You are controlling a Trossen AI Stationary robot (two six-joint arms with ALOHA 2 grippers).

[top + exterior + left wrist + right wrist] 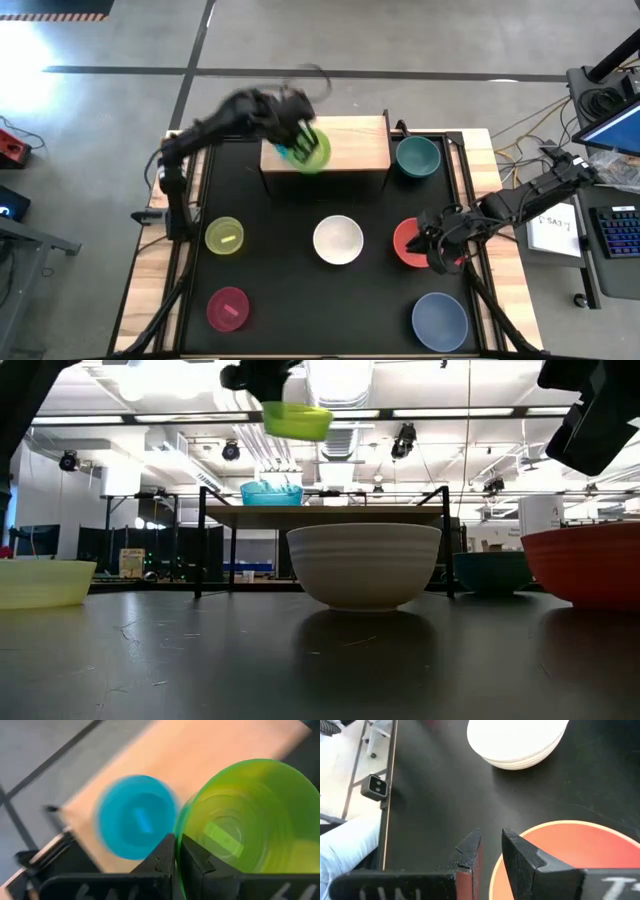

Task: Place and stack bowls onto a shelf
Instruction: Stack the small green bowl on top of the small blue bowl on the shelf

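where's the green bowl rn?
High view: green bowl held in the left gripper above the shelf's left part, beside the blue bowl.

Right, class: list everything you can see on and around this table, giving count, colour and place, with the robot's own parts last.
Shelf: one, light wood, table's far edge.
Blue bowl: one, small, on the shelf's left part.
Green bowl: one, small, held in the air above the shelf.
Teal bowl: one, right of the shelf.
Yellow bowl: one, table's left.
White bowl: one, centre.
Red bowl: one, right of the white one.
Pink bowl: one, near left.
Periwinkle bowl: one, near right.
Left gripper: shut on the green bowl's rim.
Right gripper: slightly open at the red bowl's rim.
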